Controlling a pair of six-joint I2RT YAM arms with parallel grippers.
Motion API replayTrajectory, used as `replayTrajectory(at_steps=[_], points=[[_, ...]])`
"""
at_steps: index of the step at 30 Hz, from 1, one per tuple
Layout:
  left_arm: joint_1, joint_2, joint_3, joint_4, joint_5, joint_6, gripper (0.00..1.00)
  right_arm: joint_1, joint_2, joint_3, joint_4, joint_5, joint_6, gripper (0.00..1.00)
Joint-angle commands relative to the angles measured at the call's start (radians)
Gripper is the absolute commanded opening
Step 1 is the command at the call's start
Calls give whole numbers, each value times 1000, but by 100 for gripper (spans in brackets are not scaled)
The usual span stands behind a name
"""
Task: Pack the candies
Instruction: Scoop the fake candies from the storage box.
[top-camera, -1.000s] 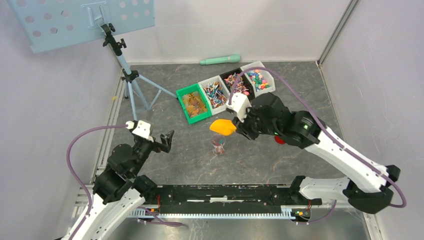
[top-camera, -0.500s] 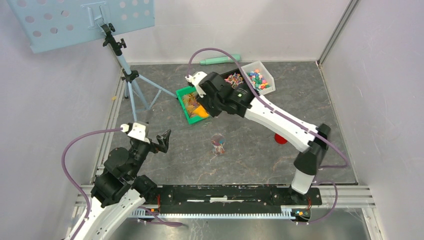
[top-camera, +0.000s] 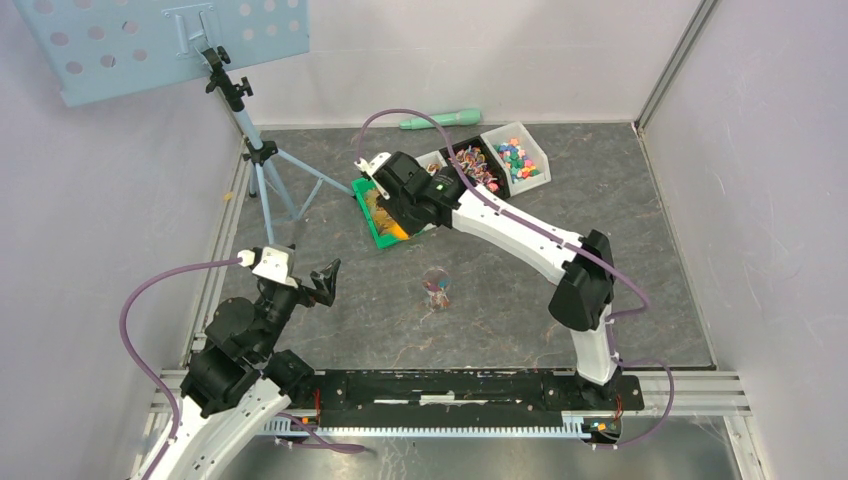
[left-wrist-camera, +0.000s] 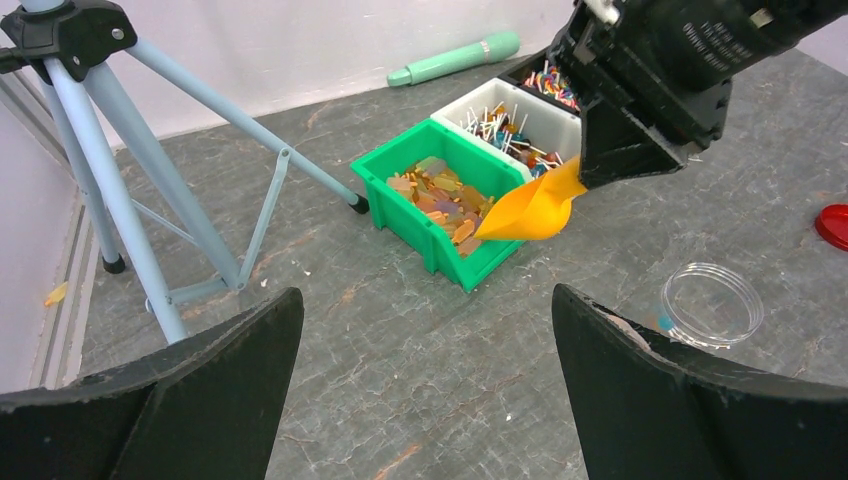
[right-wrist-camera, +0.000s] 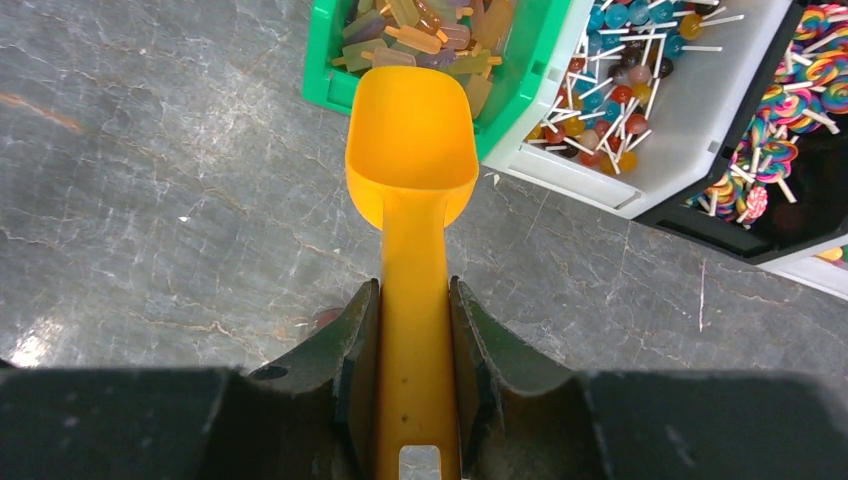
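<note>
While right claw (right-wrist-camera: 412, 292) clamps yellow scoop (right-wrist-camera: 410, 135) at green bin (right-wrist-camera: 322, 60) rim, over candies (right-wrist-camera: 430, 35), left claw (left-wrist-camera: 425, 300) apart.

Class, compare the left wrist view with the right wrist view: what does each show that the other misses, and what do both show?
Only the left wrist view shows the tripod, the mint tool, the clear jar, the red lid and the open left gripper. Only the right wrist view looks into the scoop and its empty bowl, and shows the right gripper shut on its handle. Both show the scoop at the green bin of candies, with the white bin beside it.
</note>
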Motion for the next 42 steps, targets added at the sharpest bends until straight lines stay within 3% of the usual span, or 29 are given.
replayTrajectory(at_steps=[1, 15, 27, 42], points=[[6, -9, -5, 32, -6, 27, 100, -15, 34, 50, 66, 19, 11, 0], [6, -12, -8, 32, -13, 32, 100, -47, 184, 117, 95, 9, 7, 0], [6, -8, -10, 32, -16, 38, 100, -66, 61, -210, 455, -14, -20, 0], [6, -3, -12, 36, -13, 44, 100, -70, -63, -510, 778, -31, -42, 0]])
